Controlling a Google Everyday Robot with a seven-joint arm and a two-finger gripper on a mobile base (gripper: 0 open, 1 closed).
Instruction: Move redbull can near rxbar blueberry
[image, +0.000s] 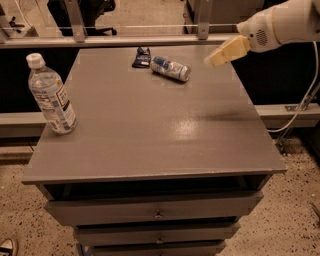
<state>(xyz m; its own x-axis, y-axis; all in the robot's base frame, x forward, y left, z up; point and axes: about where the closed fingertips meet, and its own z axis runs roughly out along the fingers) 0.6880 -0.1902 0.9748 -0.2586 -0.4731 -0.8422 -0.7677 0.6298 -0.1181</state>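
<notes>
The redbull can (170, 68) lies on its side at the back of the grey table top (150, 125), blue and silver with a shiny end towards the right. The rxbar blueberry (142, 57), a small dark navy wrapper, lies just to the can's left and slightly behind it, a small gap apart. My gripper (226, 52) is up at the right, above the table's back right part, well clear of the can and holding nothing.
A clear plastic water bottle (51, 96) with a white cap stands at the table's left edge. The table has drawers (155, 210) below its front edge. A metal rail (125, 40) runs behind the table. A cable (300, 110) hangs at the right.
</notes>
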